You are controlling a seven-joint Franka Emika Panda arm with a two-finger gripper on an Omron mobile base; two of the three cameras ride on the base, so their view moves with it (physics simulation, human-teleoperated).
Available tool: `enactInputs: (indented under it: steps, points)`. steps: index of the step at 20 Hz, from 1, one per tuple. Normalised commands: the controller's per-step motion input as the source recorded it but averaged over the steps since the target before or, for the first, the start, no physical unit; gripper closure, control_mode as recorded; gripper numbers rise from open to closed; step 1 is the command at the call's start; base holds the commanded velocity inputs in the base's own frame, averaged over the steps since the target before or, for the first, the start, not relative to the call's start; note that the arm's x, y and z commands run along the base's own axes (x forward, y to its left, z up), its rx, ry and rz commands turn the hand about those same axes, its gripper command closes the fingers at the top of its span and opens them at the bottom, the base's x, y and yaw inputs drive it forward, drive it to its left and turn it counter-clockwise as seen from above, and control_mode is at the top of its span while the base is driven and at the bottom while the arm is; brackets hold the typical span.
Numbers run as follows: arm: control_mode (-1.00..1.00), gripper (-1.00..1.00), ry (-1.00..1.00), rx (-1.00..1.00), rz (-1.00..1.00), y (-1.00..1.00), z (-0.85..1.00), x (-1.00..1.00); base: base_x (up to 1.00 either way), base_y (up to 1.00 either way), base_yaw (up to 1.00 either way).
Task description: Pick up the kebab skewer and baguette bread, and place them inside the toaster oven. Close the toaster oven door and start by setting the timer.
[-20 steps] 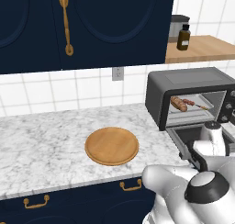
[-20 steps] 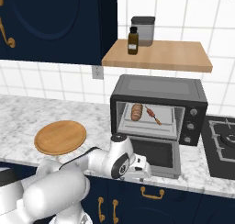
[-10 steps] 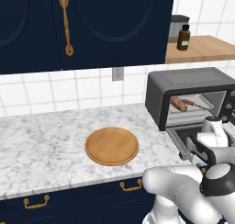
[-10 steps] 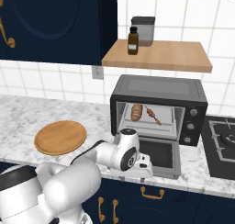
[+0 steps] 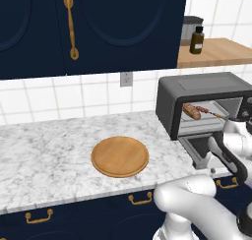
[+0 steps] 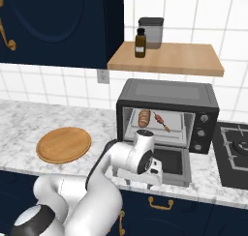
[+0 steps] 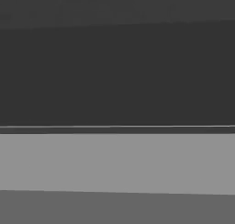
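1. The toaster oven point(image 6: 167, 115) sits on the counter with my baguette bread point(image 6: 144, 117) and kebab skewer point(image 6: 162, 121) already on its rack.
2. The toaster oven door point(image 6: 169, 162) lies dropped flat; I judge it stiff and hinged, best lifted by its front edge.
3. My arm reaches low, wrist bent down at that edge.
4. My fingers, hidden there, stand wide apart, holding nothing.

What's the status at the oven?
Gripper open, nothing held, low at the door. Skewer and baguette on the rack inside the oven. Door down flat, not shut. Nothing blocking it.
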Motion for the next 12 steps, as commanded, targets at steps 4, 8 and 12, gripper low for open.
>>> enactInputs:
  steps: [4,8,12]
  points:
    - [-1.00,-1.00,-0.50,0.00,-0.07,0.26,0.13,0.74,0.00,0.00,0.00]
    - [-1.00,-1.00,-0.48,0.00,-0.09,0.49,0.06,0.96,0.00,0.00,0.00]
    - [-1.00,-1.00,-0.45,0.00,-0.10,0.53,0.01,1.00,0.00,0.00,0.00]
